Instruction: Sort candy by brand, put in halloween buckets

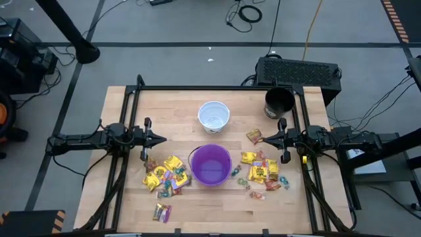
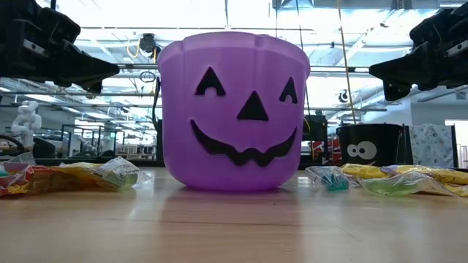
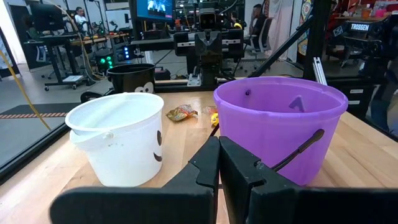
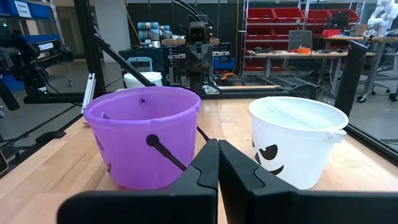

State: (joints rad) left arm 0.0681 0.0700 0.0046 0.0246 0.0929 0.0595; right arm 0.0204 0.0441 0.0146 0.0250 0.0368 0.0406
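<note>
Three Halloween buckets stand upright on the wooden table: a white one (image 1: pixel 214 116) at the middle far side, a purple one (image 1: pixel 210 164) nearer, and a black one (image 1: pixel 279 101) at the far right. Candy lies in a pile left of the purple bucket (image 1: pixel 166 176) and in another to its right (image 1: pixel 263 172). One piece (image 1: pixel 254 136) lies apart near my right gripper, and a few (image 1: pixel 161 212) lie toward the near edge. My left gripper (image 1: pixel 163 139) and my right gripper (image 1: pixel 258 139) hover level above the table, pointing at each other, both shut and empty.
A black box with a ridged top (image 1: pixel 299 69) sits just beyond the table's far right edge. A black frame rail (image 1: pixel 217 87) runs along the far side, with rails down both sides. Bare wood (image 1: pixel 210 217) lies between the purple bucket and the near edge.
</note>
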